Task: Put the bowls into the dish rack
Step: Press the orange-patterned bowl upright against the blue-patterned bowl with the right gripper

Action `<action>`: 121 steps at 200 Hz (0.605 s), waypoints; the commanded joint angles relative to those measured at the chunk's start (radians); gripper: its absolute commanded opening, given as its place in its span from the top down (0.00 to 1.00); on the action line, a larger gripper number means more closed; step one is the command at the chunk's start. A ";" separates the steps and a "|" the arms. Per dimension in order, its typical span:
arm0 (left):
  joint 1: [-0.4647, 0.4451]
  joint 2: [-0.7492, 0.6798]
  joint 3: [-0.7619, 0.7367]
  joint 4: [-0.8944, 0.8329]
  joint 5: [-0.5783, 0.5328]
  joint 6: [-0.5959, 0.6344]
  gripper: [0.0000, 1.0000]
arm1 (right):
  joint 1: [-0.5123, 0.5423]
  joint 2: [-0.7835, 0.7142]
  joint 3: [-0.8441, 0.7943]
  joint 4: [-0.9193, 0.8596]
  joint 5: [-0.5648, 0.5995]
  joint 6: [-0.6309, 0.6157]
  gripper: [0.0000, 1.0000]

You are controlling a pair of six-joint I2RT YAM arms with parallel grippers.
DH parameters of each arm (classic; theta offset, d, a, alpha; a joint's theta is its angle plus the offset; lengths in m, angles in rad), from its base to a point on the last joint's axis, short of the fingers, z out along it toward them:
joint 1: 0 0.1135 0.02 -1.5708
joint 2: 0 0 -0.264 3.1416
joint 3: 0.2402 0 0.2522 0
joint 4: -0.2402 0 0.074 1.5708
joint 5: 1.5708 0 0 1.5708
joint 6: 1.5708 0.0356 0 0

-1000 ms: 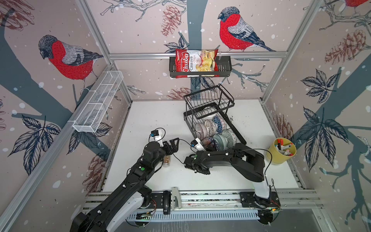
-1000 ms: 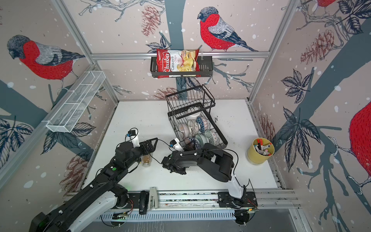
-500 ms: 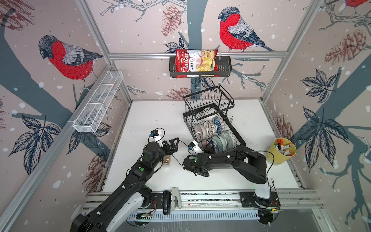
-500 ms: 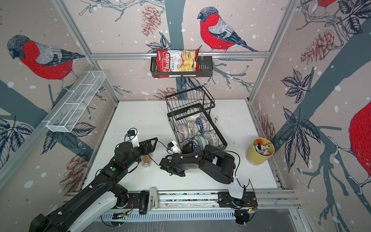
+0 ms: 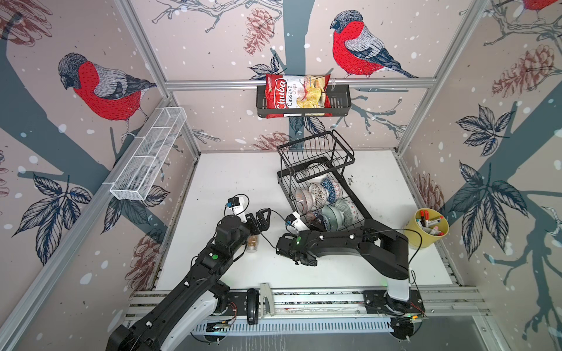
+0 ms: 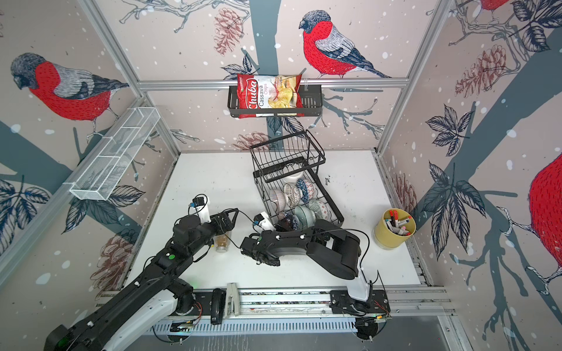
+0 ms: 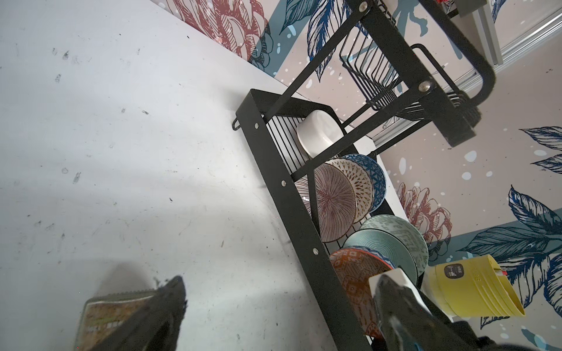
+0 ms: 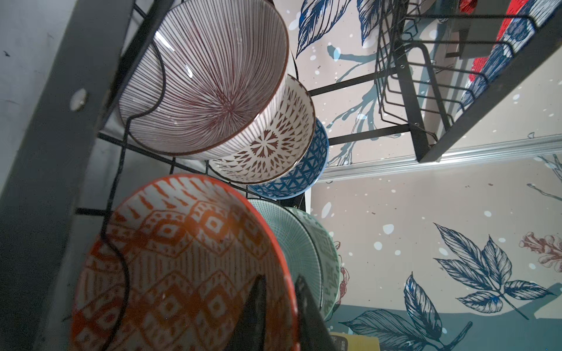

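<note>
Orange bowl [image 8: 170,267] nearest, on edge in front slot of dish rack [image 7: 296,212], at 1 o'clock on bench [image 5: 231,182]. Right gripper [image 8: 280,279] straddles its rim, jaws barely parted; pinching or loose, cannot tell. Left gripper [image 7: 281,278], at its 9 o'clock, spread wide, empty. Beyond: teal bowl [image 8: 289,237], striped bowl [image 8: 206,76], blue bowl [image 8: 307,170], white bowl [image 7: 319,136] farthest. Glazed ceramic likely stiff, slippery, chippable; pinch rim.

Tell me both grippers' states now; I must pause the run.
Left gripper: open, holding nothing.
Right gripper: straddles the orange bowl rim; grip cannot be told.
</note>
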 commanded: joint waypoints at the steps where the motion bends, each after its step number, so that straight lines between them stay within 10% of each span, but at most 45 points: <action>1: 0.001 -0.002 0.000 -0.002 0.008 0.000 0.04 | 0.005 0.005 -0.004 0.060 -0.252 -0.009 0.80; 121: 0.001 0.000 -0.009 -0.004 0.007 -0.002 0.04 | 0.007 -0.039 0.028 0.094 -0.293 -0.036 0.71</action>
